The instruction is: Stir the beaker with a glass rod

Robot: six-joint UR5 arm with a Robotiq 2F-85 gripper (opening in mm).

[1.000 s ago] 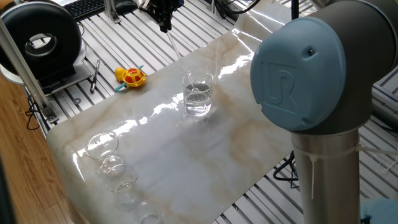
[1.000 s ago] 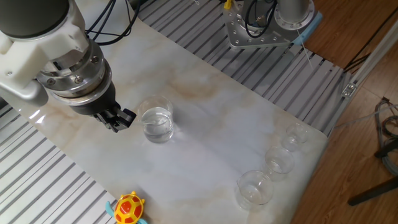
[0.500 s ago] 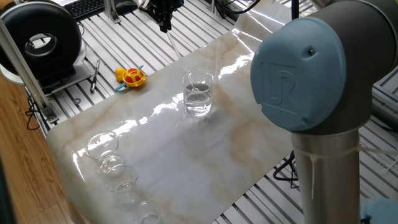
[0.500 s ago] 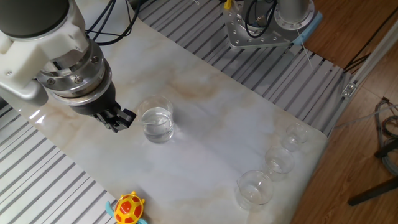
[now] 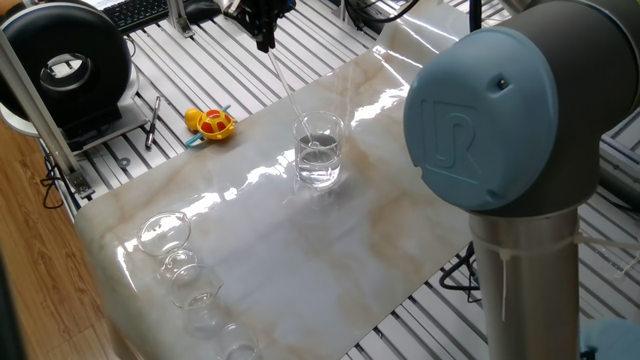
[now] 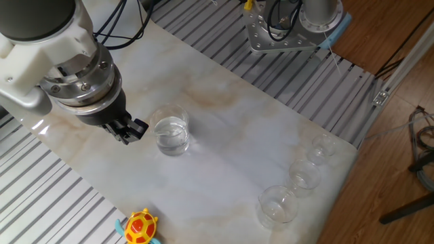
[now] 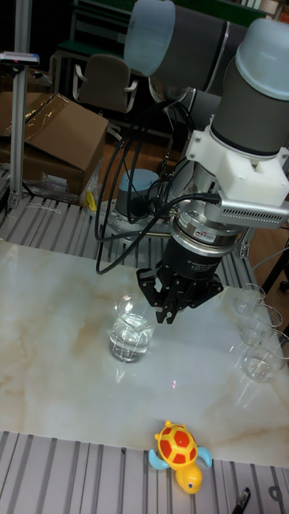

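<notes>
Gripper [image 5: 265, 40] jaws pinched on top of the glass rod [image 5: 283, 82]; rod slants down into the beaker [image 5: 319, 150], which sits mid-table on the marble top, nearer the edge by the toy turtle [image 5: 210, 122]. Risk: tilted rod levering on the rim could tip the beaker or snap. Small glass vessels [image 5: 165, 232] at the far corner are well away from the beaker, so there's open room around it

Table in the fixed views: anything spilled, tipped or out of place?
No spill shows. The beaker stands upright with the glass rod slanting into it from the pincer. The only oddity is a toy turtle at the table's edge, unrelated to the glassware.
</notes>
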